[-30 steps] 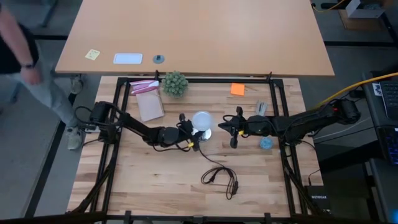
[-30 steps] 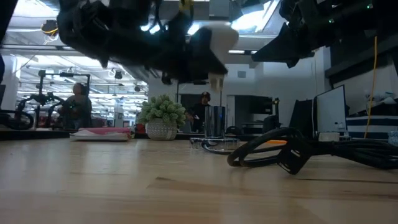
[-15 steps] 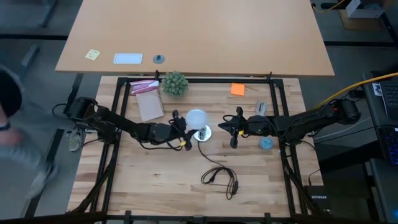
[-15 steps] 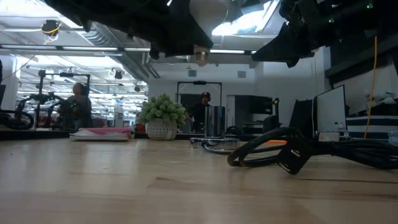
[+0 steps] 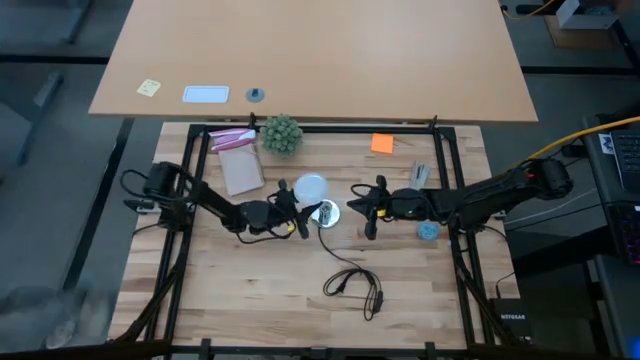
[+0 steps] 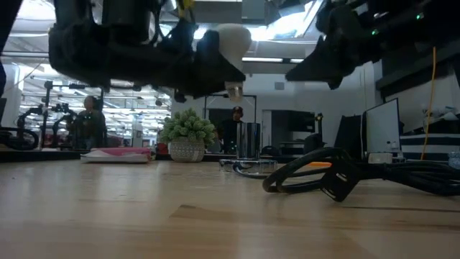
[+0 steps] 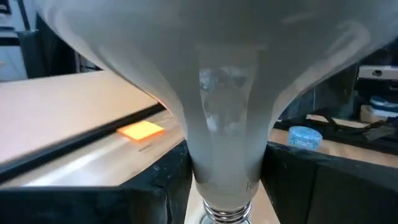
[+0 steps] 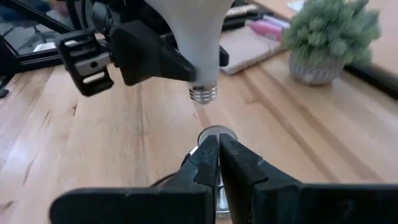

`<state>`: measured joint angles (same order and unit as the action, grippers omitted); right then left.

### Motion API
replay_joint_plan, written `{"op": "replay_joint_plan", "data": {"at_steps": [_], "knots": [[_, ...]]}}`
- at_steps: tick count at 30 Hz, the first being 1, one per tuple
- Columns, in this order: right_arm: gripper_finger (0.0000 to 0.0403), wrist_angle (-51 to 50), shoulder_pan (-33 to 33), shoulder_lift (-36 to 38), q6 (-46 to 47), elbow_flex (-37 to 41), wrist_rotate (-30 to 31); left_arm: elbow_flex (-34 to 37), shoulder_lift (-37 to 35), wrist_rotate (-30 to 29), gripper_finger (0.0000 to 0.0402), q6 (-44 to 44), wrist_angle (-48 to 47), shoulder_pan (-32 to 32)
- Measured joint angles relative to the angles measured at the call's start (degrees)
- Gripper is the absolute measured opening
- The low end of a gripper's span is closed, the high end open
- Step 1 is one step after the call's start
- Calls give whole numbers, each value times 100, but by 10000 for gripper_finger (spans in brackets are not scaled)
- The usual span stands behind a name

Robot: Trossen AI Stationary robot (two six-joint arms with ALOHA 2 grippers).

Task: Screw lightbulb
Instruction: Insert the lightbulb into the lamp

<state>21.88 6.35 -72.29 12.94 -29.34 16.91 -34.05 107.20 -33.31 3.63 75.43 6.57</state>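
Note:
The lightbulb (image 5: 311,188), white and frosted, hangs upright in the air with its dome up and its screw base (image 8: 203,93) pointing down. My left gripper (image 5: 298,210) is part open, holding it. Below the base, with a clear gap, the round silvery socket (image 8: 214,134) stands on the table; its black cord (image 5: 355,285) runs toward the near edge. My right gripper (image 5: 366,207) is shut and hovers to the right of the socket, above the table, its tips pointing at the socket; it holds nothing. My left gripper pinches the bulb's narrow neck (image 7: 227,155), just above the screw base, between its two fingers (image 7: 155,186). The fingers come in level from the table's left. The bulb stands upright in the hold, lifted clear of the socket and the table.
A small green plant (image 5: 281,133) and a notebook (image 5: 240,170) lie at the far left. An orange note (image 5: 381,143) lies at the far right, and a light-blue object (image 5: 428,230) sits under the right arm. Black frame rails (image 5: 458,200) run along the table's sides.
My left gripper has drawn back a little toward the table's left with the bulb, going up and then down again. The bulb was tilted at first. It now stands upright with its base pointing down.

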Motion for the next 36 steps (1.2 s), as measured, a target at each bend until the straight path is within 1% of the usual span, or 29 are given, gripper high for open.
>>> {"op": "replay_joint_plan", "data": {"at_steps": [4,7,12,17,22,25,33,36], "knots": [[21,526,0,-635,68,0,98,-4,266,501,155,243,178,-135],[21,864,0,-1062,79,2,290,-6,339,593,155,300,183,-204],[21,1019,0,-1455,219,2,605,-35,336,948,155,303,152,-321],[21,993,0,-1508,226,4,710,-185,338,1044,155,270,-181,-369],[21,973,0,-1508,226,4,710,-362,514,1058,155,194,-231,-367],[21,963,0,-1508,226,3,709,-378,618,1055,155,195,-249,-367],[21,928,0,-1508,224,7,709,-378,621,1050,155,190,-324,-367],[21,952,0,-1508,225,7,705,-378,621,1046,155,56,-429,-367]]}}
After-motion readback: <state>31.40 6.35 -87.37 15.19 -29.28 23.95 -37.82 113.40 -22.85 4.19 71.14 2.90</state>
